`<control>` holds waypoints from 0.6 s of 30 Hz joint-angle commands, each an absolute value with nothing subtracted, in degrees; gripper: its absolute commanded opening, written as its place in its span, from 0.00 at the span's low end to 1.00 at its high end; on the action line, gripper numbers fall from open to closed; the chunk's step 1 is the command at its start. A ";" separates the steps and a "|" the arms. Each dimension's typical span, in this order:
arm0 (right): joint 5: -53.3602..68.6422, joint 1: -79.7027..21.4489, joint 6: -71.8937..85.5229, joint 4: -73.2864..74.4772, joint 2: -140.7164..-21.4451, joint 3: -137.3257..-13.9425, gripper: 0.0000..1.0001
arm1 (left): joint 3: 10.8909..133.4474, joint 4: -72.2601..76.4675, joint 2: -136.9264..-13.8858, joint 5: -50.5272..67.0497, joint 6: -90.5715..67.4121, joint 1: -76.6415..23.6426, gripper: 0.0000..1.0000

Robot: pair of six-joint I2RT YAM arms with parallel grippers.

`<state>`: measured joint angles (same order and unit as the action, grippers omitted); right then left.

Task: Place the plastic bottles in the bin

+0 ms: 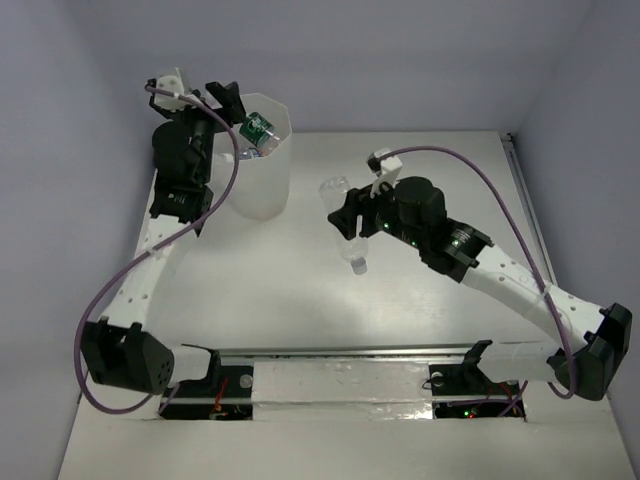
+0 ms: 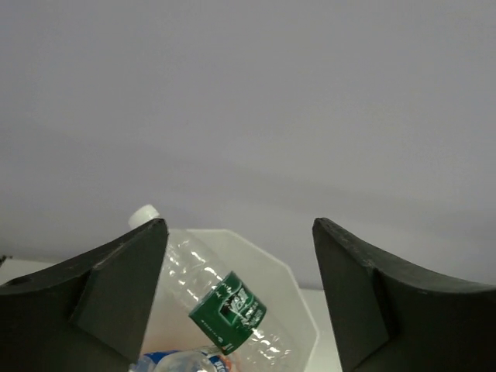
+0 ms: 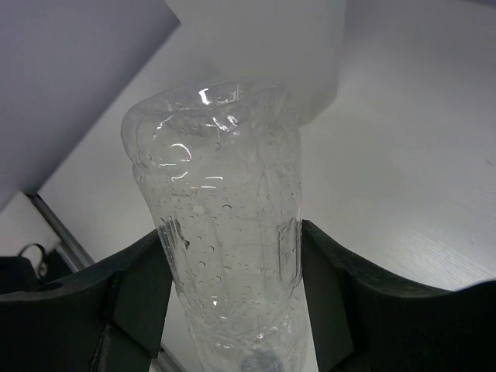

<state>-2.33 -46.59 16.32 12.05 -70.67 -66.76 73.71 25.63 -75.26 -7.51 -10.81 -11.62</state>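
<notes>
The bin [image 1: 258, 165] stands at the back left of the table, a tall translucent white container. A clear bottle with a green label [image 1: 256, 131] lies tilted across its top; it also shows in the left wrist view [image 2: 225, 306], above a blue-labelled bottle [image 2: 174, 362]. My left gripper [image 1: 225, 103] is open at the left side of the bin's rim [image 2: 298, 291], holding nothing. My right gripper [image 1: 348, 222] is shut on a clear label-less bottle [image 3: 225, 232] at the table's middle, to the right of the bin. That bottle's base points away from the gripper and its cap end hangs low [image 1: 358, 264].
Grey walls close off the back and both sides. A rail runs along the table's right edge [image 1: 525, 215]. Both arm bases sit on a mounting bar at the near edge [image 1: 340, 365].
</notes>
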 commanded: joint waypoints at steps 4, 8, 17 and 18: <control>0.26 -46.93 20.74 -6.21 -71.62 -78.02 0.64 | 71.46 22.60 -62.69 -4.92 -18.80 -11.51 0.56; 1.15 -46.93 23.28 -14.31 -77.33 -84.70 0.64 | 67.16 12.86 -52.41 -2.20 -23.20 -11.51 0.37; -5.44 -46.93 25.49 -25.58 -98.32 -104.30 0.64 | 47.30 -1.91 -25.50 -0.26 -23.29 -11.51 0.29; -5.97 -46.93 25.05 -24.62 -103.92 -107.72 0.64 | 45.98 -3.06 -23.75 -0.26 -23.12 -11.51 0.30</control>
